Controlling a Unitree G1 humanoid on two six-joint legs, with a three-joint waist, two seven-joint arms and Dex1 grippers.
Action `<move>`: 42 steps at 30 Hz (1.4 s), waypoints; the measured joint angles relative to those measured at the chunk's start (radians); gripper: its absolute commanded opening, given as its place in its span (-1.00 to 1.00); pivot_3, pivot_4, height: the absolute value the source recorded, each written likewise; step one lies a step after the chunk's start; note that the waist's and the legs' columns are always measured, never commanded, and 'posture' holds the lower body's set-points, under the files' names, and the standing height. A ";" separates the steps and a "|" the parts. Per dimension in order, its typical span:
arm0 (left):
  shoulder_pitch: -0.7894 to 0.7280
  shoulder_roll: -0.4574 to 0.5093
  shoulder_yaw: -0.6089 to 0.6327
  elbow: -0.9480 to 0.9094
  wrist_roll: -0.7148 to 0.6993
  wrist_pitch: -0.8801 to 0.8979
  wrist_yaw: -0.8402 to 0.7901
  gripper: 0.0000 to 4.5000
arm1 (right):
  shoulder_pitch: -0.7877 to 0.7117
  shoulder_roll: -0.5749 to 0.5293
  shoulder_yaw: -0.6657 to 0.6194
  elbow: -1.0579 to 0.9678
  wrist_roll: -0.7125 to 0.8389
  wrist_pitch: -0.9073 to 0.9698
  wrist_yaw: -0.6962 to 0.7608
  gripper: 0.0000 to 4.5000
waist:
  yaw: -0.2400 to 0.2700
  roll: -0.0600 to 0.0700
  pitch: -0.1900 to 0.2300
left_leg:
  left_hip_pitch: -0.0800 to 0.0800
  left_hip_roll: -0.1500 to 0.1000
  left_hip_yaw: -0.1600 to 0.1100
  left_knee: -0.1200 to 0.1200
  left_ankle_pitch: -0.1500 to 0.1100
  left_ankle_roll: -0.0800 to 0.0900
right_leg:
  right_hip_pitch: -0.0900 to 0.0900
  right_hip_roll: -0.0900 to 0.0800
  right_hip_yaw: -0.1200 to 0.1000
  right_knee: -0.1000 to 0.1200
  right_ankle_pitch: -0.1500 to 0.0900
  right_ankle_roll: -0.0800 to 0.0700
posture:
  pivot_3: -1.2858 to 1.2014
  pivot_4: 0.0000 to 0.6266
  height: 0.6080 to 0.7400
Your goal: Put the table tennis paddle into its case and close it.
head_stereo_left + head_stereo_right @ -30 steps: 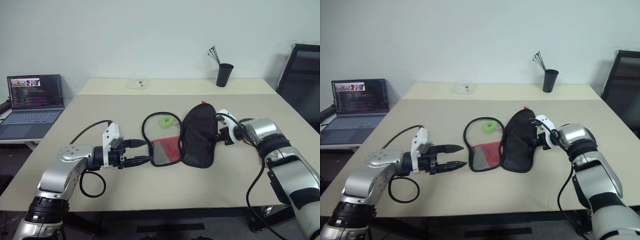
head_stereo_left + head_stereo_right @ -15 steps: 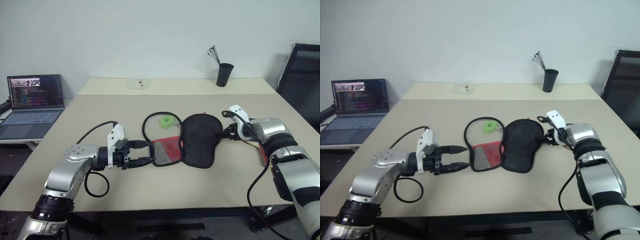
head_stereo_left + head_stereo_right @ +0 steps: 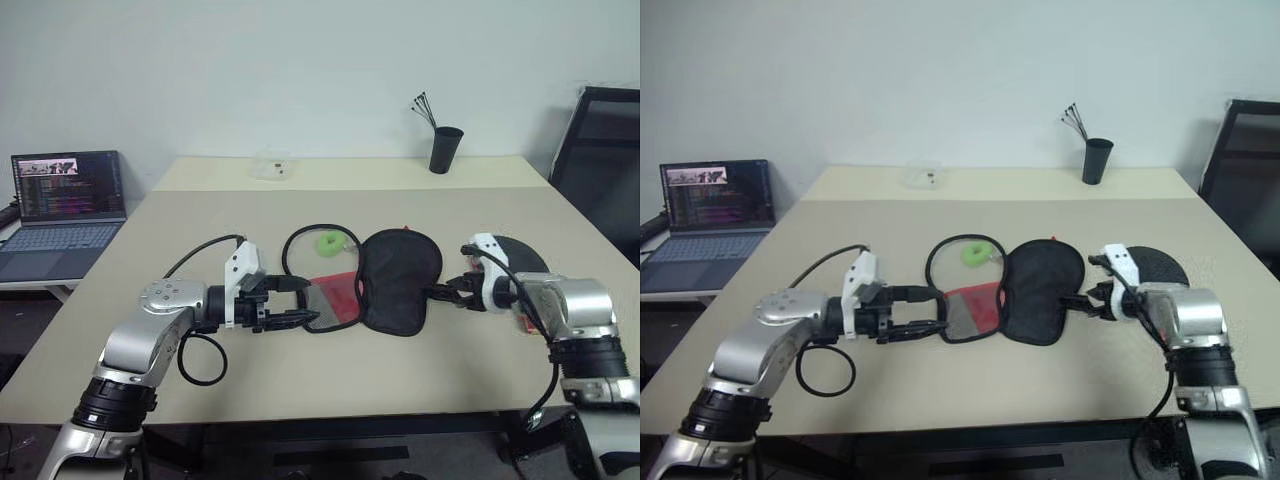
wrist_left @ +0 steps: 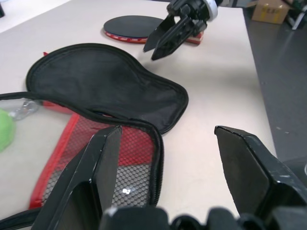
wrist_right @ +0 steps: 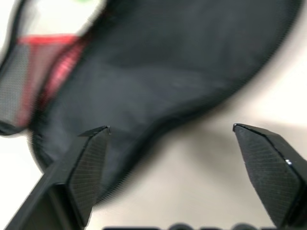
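Note:
The case (image 3: 398, 280) lies unzipped and spread flat mid-table. Its black flap is on the right, its red-and-mesh half (image 3: 328, 300) on the left, with a green tag (image 3: 328, 241) behind. The table tennis paddle (image 3: 1162, 265) lies black face up to the right of the case, partly behind my right arm, and also appears in the left wrist view as the paddle (image 4: 132, 26). My left gripper (image 3: 298, 301) is open, fingertips at the mesh half's left rim. My right gripper (image 3: 441, 295) is open just off the flap's right edge, holding nothing.
A laptop (image 3: 65, 200) stands on a side table at far left. A black cup with pens (image 3: 445, 148) and a small clear box (image 3: 272, 165) sit at the table's back. A black chair (image 3: 600, 150) stands at the right.
My right gripper opened and let go of the black flap, which fell flat. The right arm drew back toward me, uncovering the paddle. The left gripper stayed open.

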 measured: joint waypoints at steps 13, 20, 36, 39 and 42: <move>-0.011 0.000 -0.001 0.076 0.023 -0.060 -0.044 0.50 | 0.094 0.145 -0.055 -0.057 0.013 -0.068 -0.246 0.99 | 0.001 0.000 0.000 | 0.000 0.000 0.001 0.000 0.000 0.000 | 0.000 0.001 0.001 -0.001 0.000 0.000 | 0.03 -0.52 1.00; -0.011 0.000 -0.001 0.095 0.033 -0.084 -0.058 0.50 | 0.118 0.203 -0.003 -0.090 0.022 -0.092 -0.252 0.82 | 0.000 0.000 0.000 | 0.000 0.000 0.001 0.000 0.000 0.000 | 0.000 0.001 0.001 -0.001 0.000 0.000 | 0.03 -0.52 1.00; -0.010 -0.002 -0.001 0.091 0.036 -0.083 -0.042 0.50 | 0.068 0.103 0.026 -0.048 0.042 -0.101 -0.189 -0.98 | 0.001 0.000 0.000 | 0.000 0.000 0.001 0.000 0.000 0.000 | 0.000 0.001 0.001 -0.001 0.000 0.000 | 0.03 -0.52 1.00; -0.010 -0.002 -0.001 0.084 0.035 -0.078 -0.040 0.50 | 0.031 0.049 0.027 0.007 0.052 -0.094 -0.150 -0.98 | 0.001 0.000 0.000 | 0.000 0.000 0.001 0.000 0.000 0.000 | 0.000 0.001 0.001 -0.001 0.000 0.000 | 0.03 -0.52 1.00; -0.010 -0.002 -0.001 0.082 0.035 -0.076 -0.040 0.50 | -0.014 0.010 0.028 0.074 0.056 -0.092 -0.117 -0.98 | 0.001 0.000 0.000 | 0.000 0.000 0.001 0.000 0.000 0.000 | 0.000 0.001 0.001 -0.001 0.000 0.000 | 0.03 -0.52 1.00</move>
